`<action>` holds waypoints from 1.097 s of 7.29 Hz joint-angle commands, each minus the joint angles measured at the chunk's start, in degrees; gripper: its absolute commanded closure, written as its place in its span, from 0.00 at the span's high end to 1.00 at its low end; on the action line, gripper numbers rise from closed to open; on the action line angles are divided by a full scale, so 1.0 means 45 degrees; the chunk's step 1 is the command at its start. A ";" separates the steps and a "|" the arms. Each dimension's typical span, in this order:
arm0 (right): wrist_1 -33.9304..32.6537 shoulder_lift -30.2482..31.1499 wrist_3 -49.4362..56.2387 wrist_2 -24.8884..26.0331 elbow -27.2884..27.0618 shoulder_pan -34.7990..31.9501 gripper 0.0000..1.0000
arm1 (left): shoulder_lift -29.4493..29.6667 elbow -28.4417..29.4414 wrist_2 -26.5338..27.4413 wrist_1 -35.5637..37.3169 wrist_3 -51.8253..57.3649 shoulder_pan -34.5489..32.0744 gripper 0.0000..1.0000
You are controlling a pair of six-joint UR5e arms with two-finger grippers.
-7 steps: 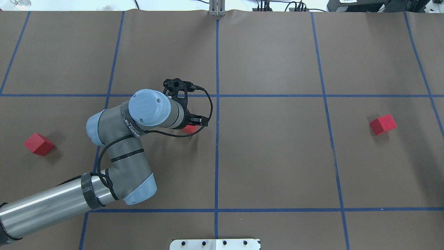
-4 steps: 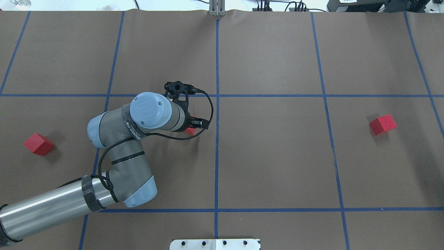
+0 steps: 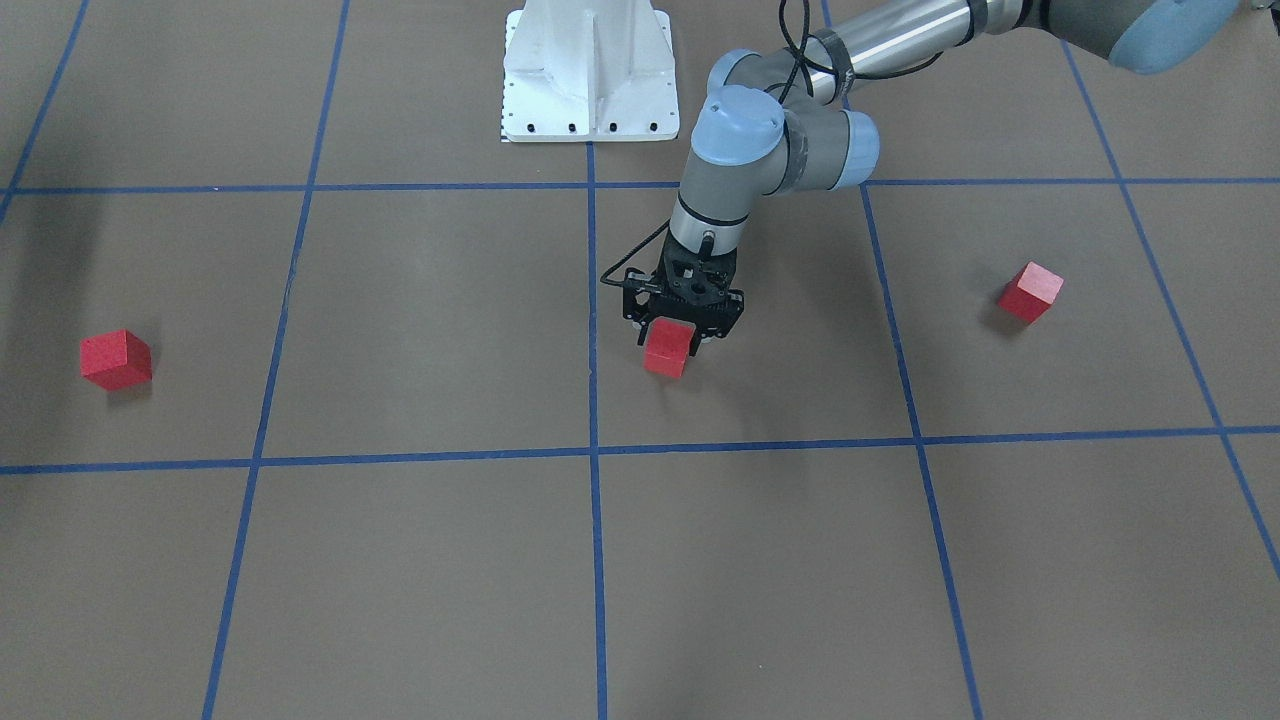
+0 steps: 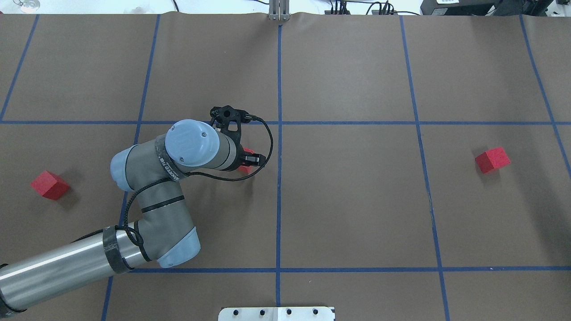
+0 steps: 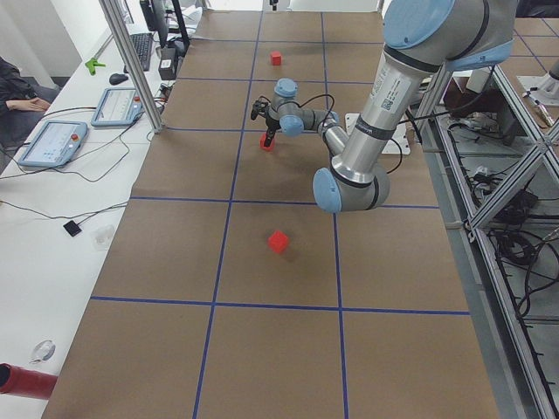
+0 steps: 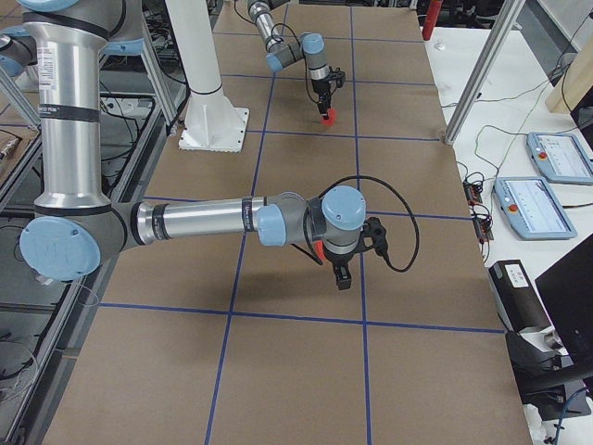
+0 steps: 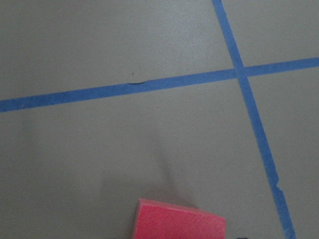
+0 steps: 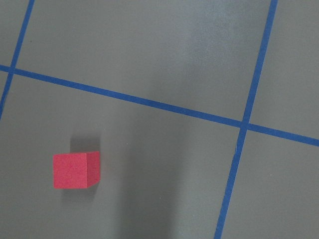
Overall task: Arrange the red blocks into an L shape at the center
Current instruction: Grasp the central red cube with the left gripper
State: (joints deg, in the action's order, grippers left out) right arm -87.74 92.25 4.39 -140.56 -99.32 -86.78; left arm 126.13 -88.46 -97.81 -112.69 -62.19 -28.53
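I am looking at the left gripper [image 3: 672, 344] pointing down at the worktop [image 4: 357, 200] at a slight tilt. Its black jaws are closing around the middle red block [image 3: 667, 356], but they are not yet clamped on it. Whether the cube is resting on the surface or hanging just clear of it, I cannot tell. It is a small matte cube with crisp edges. In the left wrist view its top face is showing finely grainy at the bottom of the frame. It is sitting in the grid square on the robot's left of the middle line, near the center crossing [image 4: 279, 122] but apart from it, on the robot's side.

The worktop is showing as a flat, dull brown sheet, rippling slightly along its far edge. Narrow blue tape lines [image 4: 357, 122] are dividing it into large squares. The left red block [image 4: 50, 185] and the right red block [image 4: 492, 160] are lying well apart toward opposite ends, each turned at an angle to the grid.

The left wrist is carrying a smooth, domed pale-blue cap [image 3: 738, 122] on a grey cylindrical joint, and a thin black cable [image 4: 271, 138] is looping beside it. The right gripper [image 6: 341, 276] is showing only in the right-side view, high over the worktop, and I cannot tell how its jaws are standing.
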 commanded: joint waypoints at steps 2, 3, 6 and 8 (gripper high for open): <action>0.0006 -0.0070 -0.0019 -0.0015 -0.0076 -0.0013 0.99 | 0.0076 -0.0361 -0.0004 0.0082 -0.0028 -0.0028 0.00; -0.0013 -0.0109 -0.0019 -0.0034 -0.0076 -0.0013 0.99 | 0.0309 -0.0323 0.0016 0.0759 -0.0183 -0.0086 0.00; 0.0006 -0.0168 -0.0019 -0.0015 0.0002 0.0006 0.99 | 0.2744 0.1560 0.0075 0.2231 -0.1136 -0.0262 0.00; -0.0013 -0.0246 -0.0038 0.0024 0.0021 0.0006 0.99 | 0.3826 0.3093 0.0075 0.2095 -0.1200 -0.0534 0.00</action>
State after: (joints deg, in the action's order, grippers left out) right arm -87.77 91.39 4.29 -140.55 -99.29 -86.76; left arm 140.85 -78.08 -97.48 -103.02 -67.15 -30.14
